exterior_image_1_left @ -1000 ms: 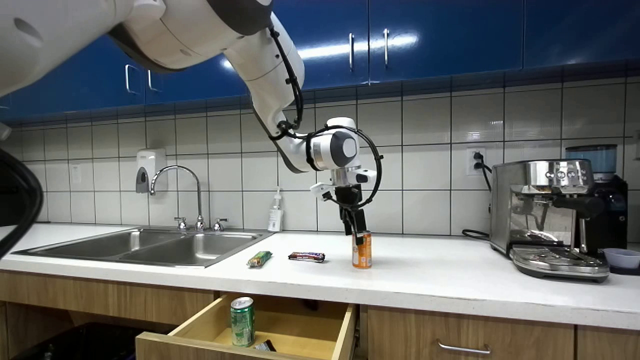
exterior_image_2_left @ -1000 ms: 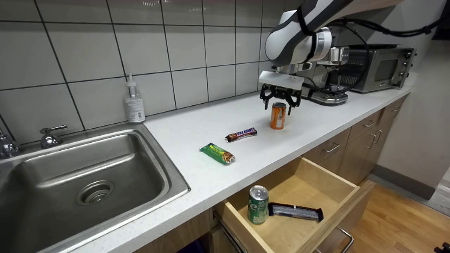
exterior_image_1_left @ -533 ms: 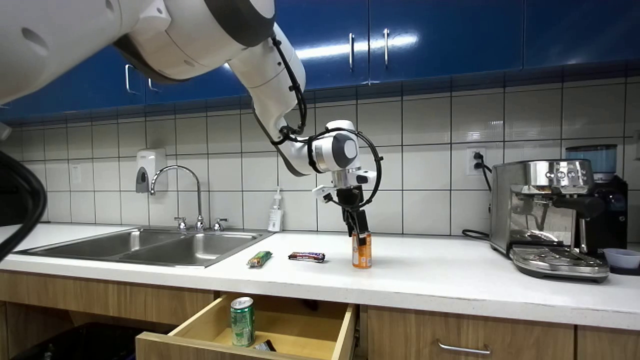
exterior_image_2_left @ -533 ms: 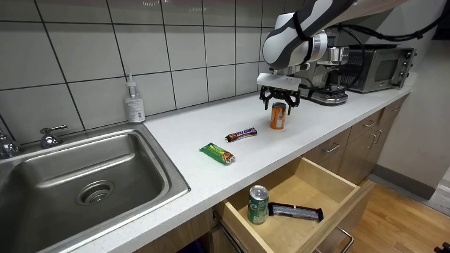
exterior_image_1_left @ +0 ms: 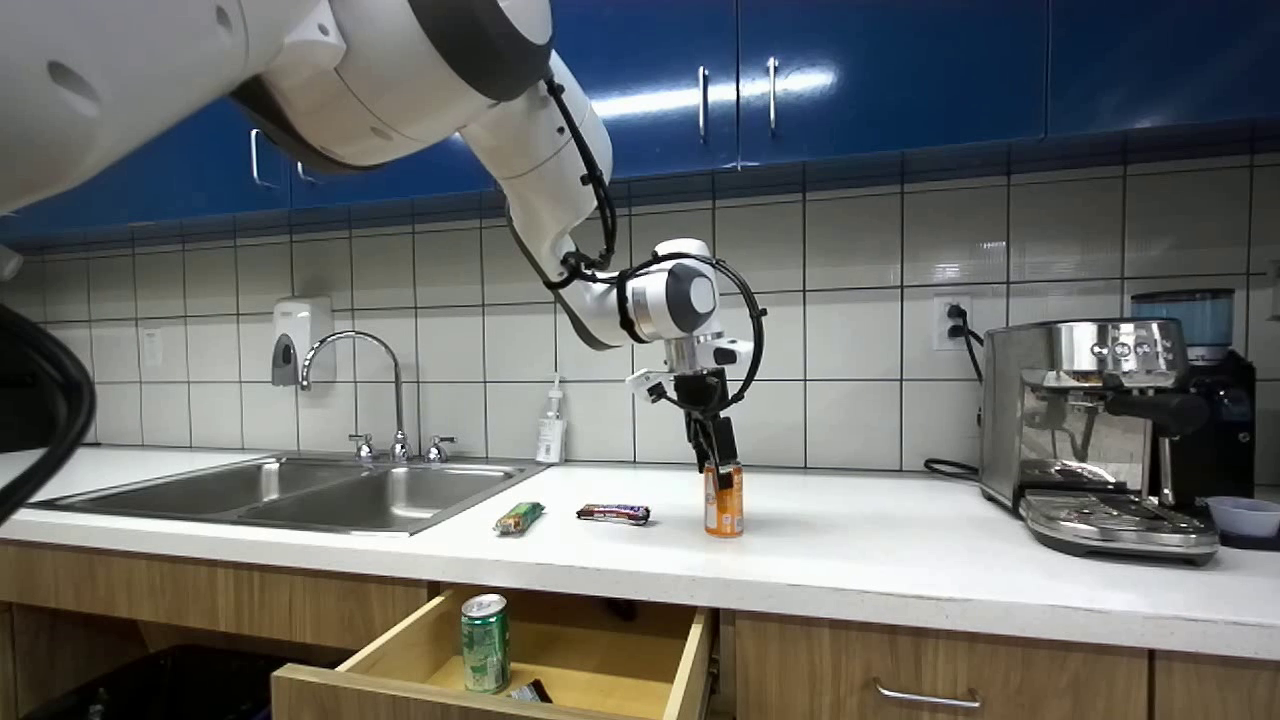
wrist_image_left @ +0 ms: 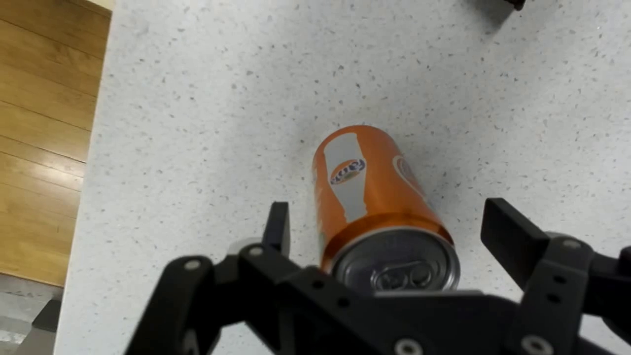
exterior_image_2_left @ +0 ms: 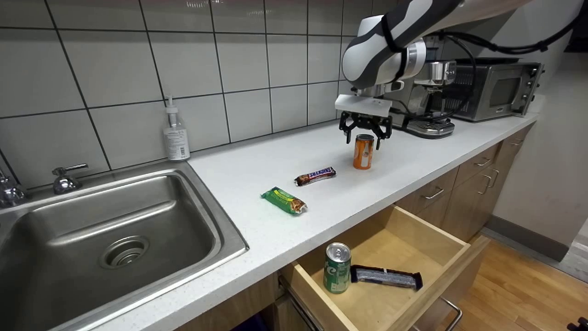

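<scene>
An orange Fanta can [wrist_image_left: 374, 182] stands upright on the white countertop [exterior_image_2_left: 257, 156], seen in all the views. My gripper [wrist_image_left: 389, 219] is open, pointing down over it. One finger [wrist_image_left: 278, 227] is on each side of the can's top in the wrist view, with gaps showing between fingers and can. In an exterior view the fingertips of the gripper [exterior_image_2_left: 363, 143] reach about the can's upper part. A Snickers bar [exterior_image_2_left: 315, 176] and a green-wrapped bar [exterior_image_2_left: 284, 200] lie on the counter nearby. The gripper body hides part of the can's lid.
Below the counter edge, a pulled-out drawer [exterior_image_2_left: 432, 294] holds a green can [exterior_image_2_left: 337, 271] and a dark-wrapped bar [exterior_image_2_left: 387, 277]. A sink [exterior_image_2_left: 206, 220] and a soap bottle [exterior_image_2_left: 176, 138] lie to one side. Beyond the can are an espresso machine [exterior_image_1_left: 1090, 430] and a toaster oven [exterior_image_2_left: 503, 87].
The arm has shifted slightly and the wrist has tilted a little, while the fingertips stay by the can's top. Jaws remain apart. The can and the bars have not moved.
</scene>
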Robot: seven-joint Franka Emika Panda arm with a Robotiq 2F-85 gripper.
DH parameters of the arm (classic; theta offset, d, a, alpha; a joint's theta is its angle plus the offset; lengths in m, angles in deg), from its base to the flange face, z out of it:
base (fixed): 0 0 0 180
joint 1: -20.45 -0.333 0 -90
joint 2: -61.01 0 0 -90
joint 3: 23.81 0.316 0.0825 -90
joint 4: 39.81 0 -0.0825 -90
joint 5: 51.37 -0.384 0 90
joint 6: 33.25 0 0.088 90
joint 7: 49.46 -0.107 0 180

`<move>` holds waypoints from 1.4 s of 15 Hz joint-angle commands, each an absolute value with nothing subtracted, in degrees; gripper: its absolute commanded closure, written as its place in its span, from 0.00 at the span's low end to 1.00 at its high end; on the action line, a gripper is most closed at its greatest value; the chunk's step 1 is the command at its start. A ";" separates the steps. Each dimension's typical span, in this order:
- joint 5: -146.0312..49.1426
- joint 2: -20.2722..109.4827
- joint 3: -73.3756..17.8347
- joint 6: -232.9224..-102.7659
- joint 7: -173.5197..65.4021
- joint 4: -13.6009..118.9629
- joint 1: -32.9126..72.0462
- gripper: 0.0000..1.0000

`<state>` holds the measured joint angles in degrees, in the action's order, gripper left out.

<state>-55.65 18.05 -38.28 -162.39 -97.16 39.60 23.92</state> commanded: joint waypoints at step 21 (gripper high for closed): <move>-53.11 25.61 -37.85 -161.53 -95.74 45.86 23.52 0.62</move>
